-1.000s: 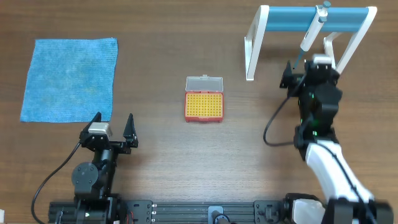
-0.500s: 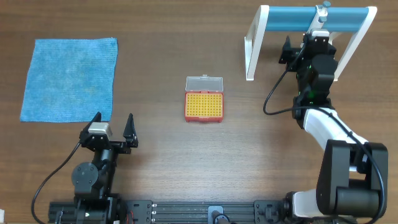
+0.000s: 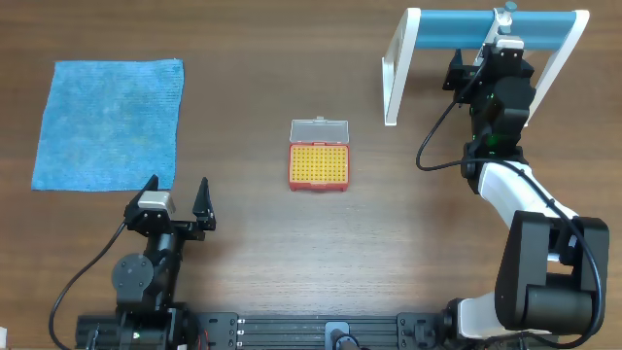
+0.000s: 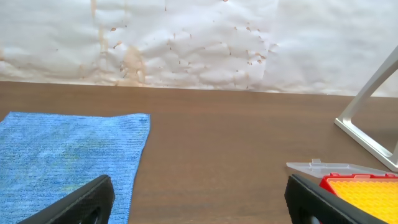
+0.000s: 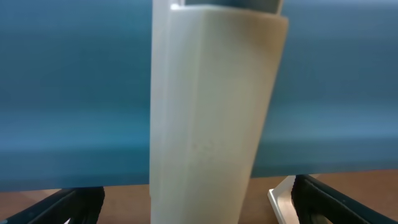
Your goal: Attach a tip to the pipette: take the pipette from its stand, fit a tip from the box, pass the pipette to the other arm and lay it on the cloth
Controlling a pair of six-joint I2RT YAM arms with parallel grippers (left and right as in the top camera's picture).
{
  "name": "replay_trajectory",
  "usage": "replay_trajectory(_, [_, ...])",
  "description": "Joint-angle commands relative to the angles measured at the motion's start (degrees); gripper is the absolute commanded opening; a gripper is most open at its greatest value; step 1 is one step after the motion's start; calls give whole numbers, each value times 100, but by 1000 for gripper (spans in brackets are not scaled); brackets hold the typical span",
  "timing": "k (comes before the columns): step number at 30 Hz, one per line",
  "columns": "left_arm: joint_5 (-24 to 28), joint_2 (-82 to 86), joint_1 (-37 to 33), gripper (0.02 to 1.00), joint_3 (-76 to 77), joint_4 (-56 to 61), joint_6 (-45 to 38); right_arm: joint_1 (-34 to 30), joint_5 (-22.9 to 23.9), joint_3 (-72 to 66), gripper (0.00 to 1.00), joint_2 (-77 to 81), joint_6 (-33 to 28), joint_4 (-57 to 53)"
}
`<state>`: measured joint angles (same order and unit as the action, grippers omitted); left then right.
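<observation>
Well, seen from above, the right hand has climbed in the last second from short of the stand to right under its blue bar, where the pipette hangs. Only the pipette's top pokes out above the arm. The tip box sits mid-counter with its lid back, and the cloth lies far off to the left. The left hand waits just below the cloth's near corner and hasn't stirred.

From the left wrist, that hand's two fingers stand wide apart with nothing between them. The cloth, a corner of the tip box and one leg of the stand lie ahead on the counter.

From the right wrist, the pipette's pale body looms dead centre against the blue bar, with a dark finger well out to either side. The hand is spread wide and straddles the pipette, not gripping it.

So the approach looks finished. The pipette is still on its stand, and I'd judge the next thing wanted is a squeeze and then a lift clear of the bar. Everything else remains to do.
</observation>
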<state>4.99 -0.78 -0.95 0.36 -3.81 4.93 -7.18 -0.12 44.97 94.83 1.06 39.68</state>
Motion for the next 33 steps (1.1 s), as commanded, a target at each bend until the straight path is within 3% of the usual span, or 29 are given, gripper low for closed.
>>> replay_trajectory(1, [85, 37, 22, 888, -4, -33, -76, -24, -59, 127, 678, 66, 83, 28])
replay_trajectory(2, [85, 37, 22, 888, -4, -33, -76, -24, -59, 127, 619, 66, 83, 28])
replay_trajectory(3, [85, 37, 22, 888, -4, -33, -76, -24, -59, 127, 419, 66, 83, 28])
replay_trajectory(5, [85, 37, 22, 888, -4, -33, -76, -24, -57, 127, 137, 66, 83, 28])
replay_trajectory(6, [85, 37, 22, 888, -4, -33, -76, -24, -57, 127, 80, 66, 83, 28])
replay_trajectory(24, [85, 37, 22, 888, -4, -33, -76, 68, -57, 122, 75, -295, 83, -20])
replay_trajectory(33, [85, 37, 22, 890, -4, -33, -76, 81, -57, 122, 75, -1270, 83, -822])
